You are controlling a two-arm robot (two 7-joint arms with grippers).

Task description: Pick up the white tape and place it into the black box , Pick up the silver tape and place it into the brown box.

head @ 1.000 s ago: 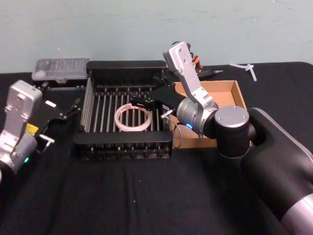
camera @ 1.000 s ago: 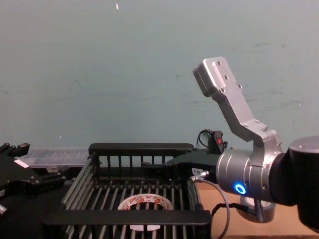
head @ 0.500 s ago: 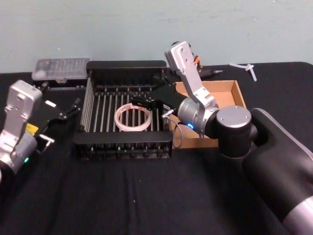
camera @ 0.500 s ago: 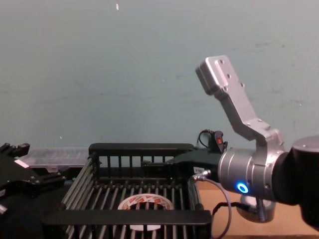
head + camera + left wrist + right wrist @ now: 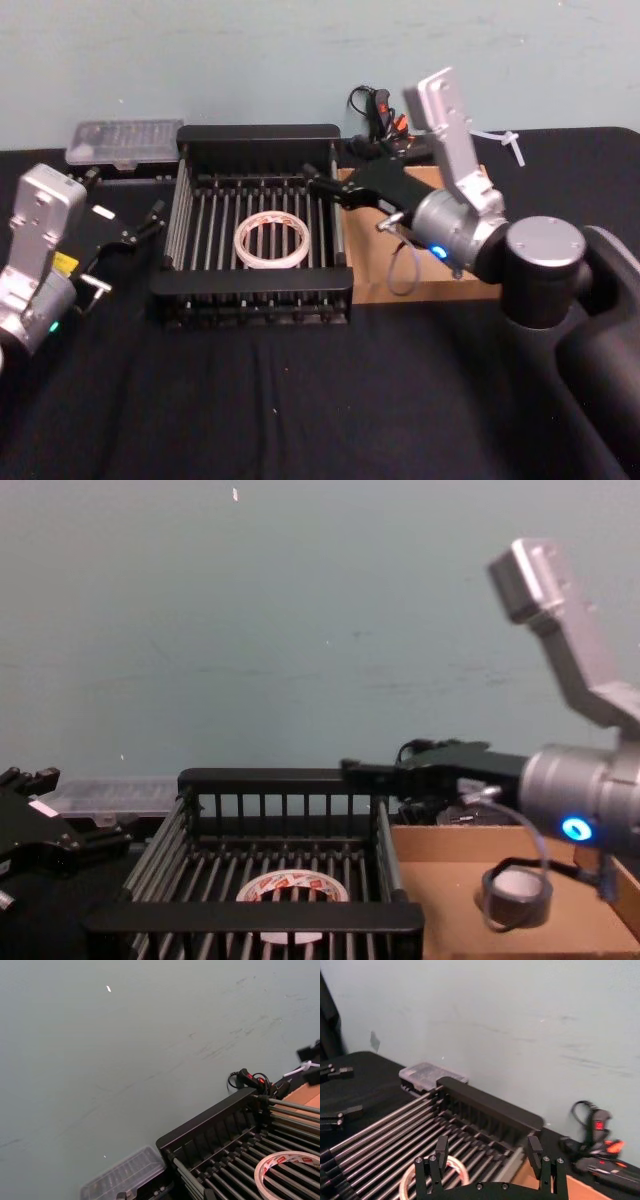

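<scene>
Over the last second I've moved the right gripper (image 5: 322, 187) a little up and back toward the brown box; before, it was slightly lower, over the crate near the white tape (image 5: 271, 240), and now it hangs above the crate's right rim, at the seam with the brown box (image 5: 370, 292). Its fingers are spread wide with nothing between them, as the right wrist view confirms, and the white tape lies flat on the slats below and ahead of the fingertips. I read that as the first half done: the white ring is released inside the black crate. With the arm swung aside, the chest view shows the silver tape (image 5: 515, 893) already standing on the cardboard floor of the brown box, beneath and behind the gripper, under the wrist, so both rolls look placed and I judge only the retreat remains. The right arm reaches forward with the forearm raised steeply and the hand levelled toward the crate. The left gripper (image 5: 140, 230) is held still above the table well to the far side of the crate from the working hand; I cannot tell how its fingers stand.
</scene>
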